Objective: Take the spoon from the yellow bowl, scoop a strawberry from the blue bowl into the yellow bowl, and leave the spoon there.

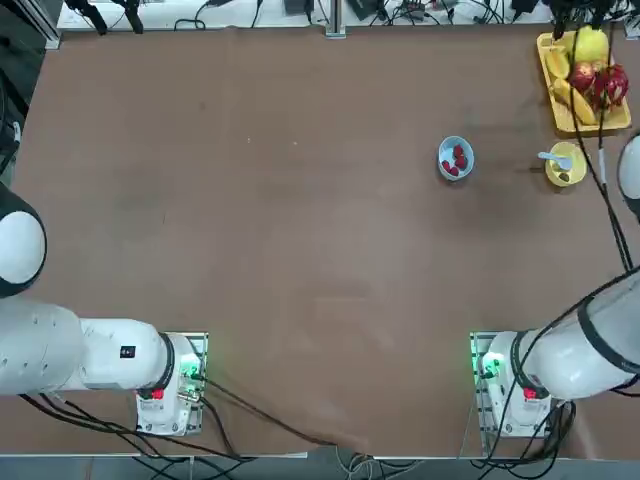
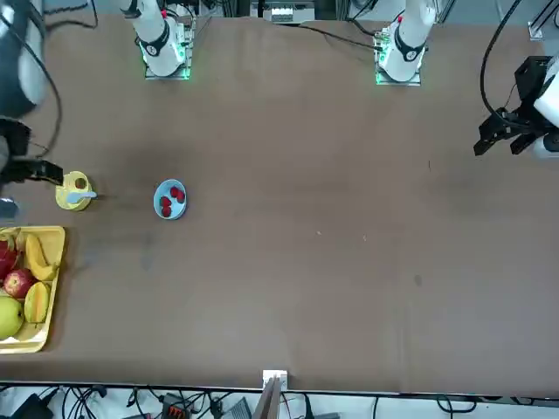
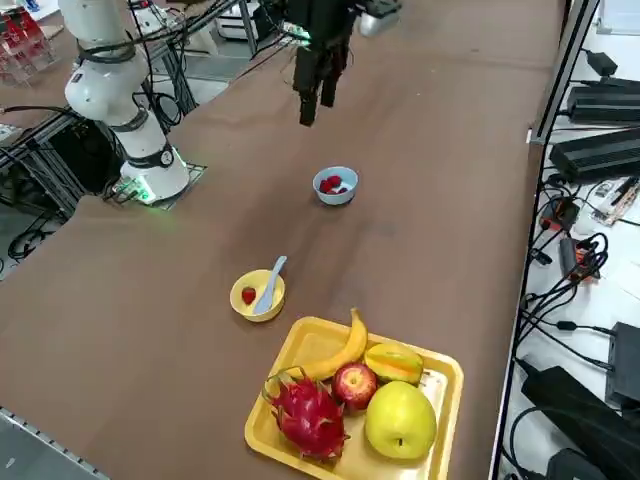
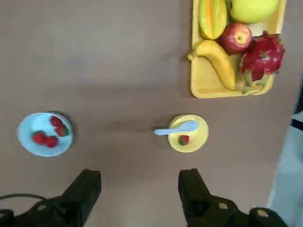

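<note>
My right gripper (image 4: 137, 194) hangs high above the bench, fingers wide apart and empty; the light, stiff spoon (image 4: 176, 128) lies in the yellow bowl (image 4: 188, 134) beside a strawberry (image 4: 183, 140), its handle overhanging toward 9 o'clock, the best hold

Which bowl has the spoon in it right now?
The yellow bowl, beside the fruit tray: the spoon lies across it. The blue bowl holds only strawberries.
</note>
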Available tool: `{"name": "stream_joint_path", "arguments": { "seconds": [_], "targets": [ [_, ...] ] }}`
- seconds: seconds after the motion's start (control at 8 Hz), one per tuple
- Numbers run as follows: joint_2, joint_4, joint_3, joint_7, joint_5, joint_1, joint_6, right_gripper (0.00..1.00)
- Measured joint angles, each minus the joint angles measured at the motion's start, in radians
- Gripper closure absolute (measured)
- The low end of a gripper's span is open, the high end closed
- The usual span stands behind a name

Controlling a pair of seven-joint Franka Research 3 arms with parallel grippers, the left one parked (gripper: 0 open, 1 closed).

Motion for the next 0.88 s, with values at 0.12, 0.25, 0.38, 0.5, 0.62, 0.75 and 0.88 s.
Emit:
{"name": "stream_joint_path", "arguments": {
  "seconds": [0.12,0.25,0.38,0.5,0.62,0.75,0.88],
  "targets": [
    [-0.028,-0.001,0.053,0.000,0.044,-0.051,0.005,0.00],
    [-0.056,-0.001,0.122,0.000,0.067,-0.108,0.009,0.00],
    [-0.084,-0.002,0.181,0.008,0.073,-0.148,0.013,0.00],
    [-0.111,-0.007,0.226,0.023,0.076,-0.176,0.014,0.00],
    [-0.140,-0.027,0.273,0.038,0.077,-0.202,0.017,0.00],
    [-0.177,-0.072,0.302,0.050,0.081,-0.218,0.046,0.00],
    [-0.221,-0.140,0.308,0.057,0.096,-0.221,0.095,0.00]
  ]
}}
